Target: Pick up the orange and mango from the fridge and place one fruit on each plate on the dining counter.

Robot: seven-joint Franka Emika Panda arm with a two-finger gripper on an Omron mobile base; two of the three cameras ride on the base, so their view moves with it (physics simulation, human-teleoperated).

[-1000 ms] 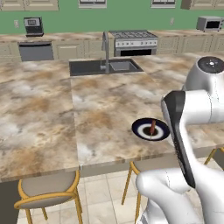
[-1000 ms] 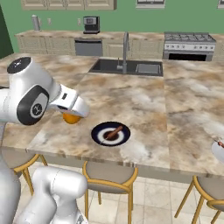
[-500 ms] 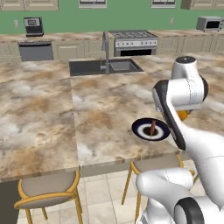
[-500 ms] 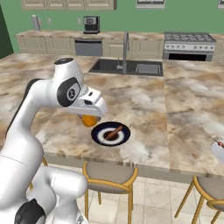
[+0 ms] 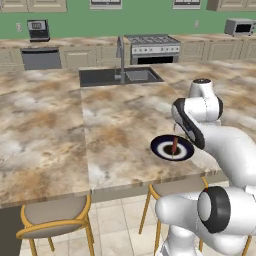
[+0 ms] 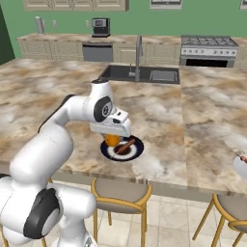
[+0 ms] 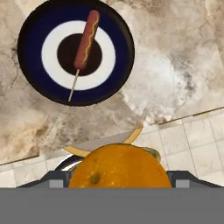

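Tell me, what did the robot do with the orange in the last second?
The arm swung over the dining counter, carrying the orange from the counter's near edge to just beside the black-rimmed plate. The gripper kept hold of it throughout. The plate and its skewered sausage stayed put.

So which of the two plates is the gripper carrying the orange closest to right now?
The dark-rimmed plate with the white ring, just beneath the gripper holding the orange. The white plate sits far off at the counter's other end.

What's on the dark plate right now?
On the dark plate lies one corn dog on a thin skewer, across the centre. The orange is not on it: the gripper holds it. In the right base view the gripper covers the plate's far-left edge.
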